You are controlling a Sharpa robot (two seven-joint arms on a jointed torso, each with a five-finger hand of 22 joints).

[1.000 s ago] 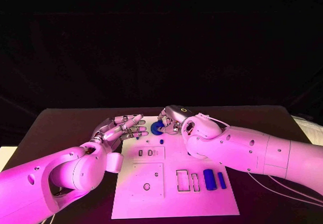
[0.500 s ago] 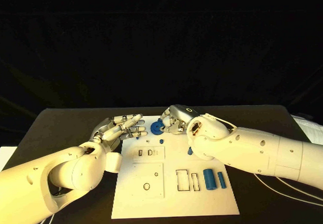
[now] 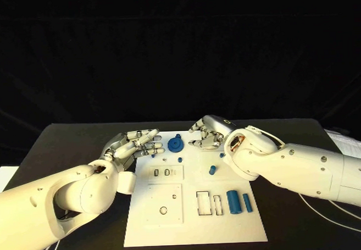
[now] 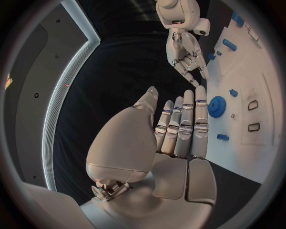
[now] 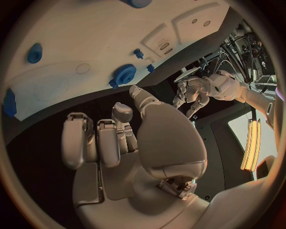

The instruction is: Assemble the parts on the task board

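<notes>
The white task board [image 3: 196,218] lies in the middle of the table. A blue gear [image 3: 175,144] sits near its far edge, with nothing touching it; it also shows in the wrist views [image 4: 217,106] [image 5: 125,74]. My right hand [image 3: 206,133] hovers just right of the gear, fingers loosely bent and holding nothing [image 5: 113,138]. My left hand [image 3: 138,143] floats over the board's far left corner with fingers straight and nothing in it [image 4: 178,129]. Two blue cylinders [image 3: 233,201] [image 3: 247,202] lie side by side at the board's right.
Small blue pieces lie mid-board [image 3: 212,169] [image 3: 180,157] [image 3: 222,155]. Rectangular slots [image 3: 204,201] and a raised square plate [image 3: 163,201] take up the near half. Black table [image 3: 70,145] surrounds the board; white cables [image 3: 318,216] trail at the right.
My right hand has drawn off to the right from the blue gear, leaving the gear on the board. The left hand has stayed put.
</notes>
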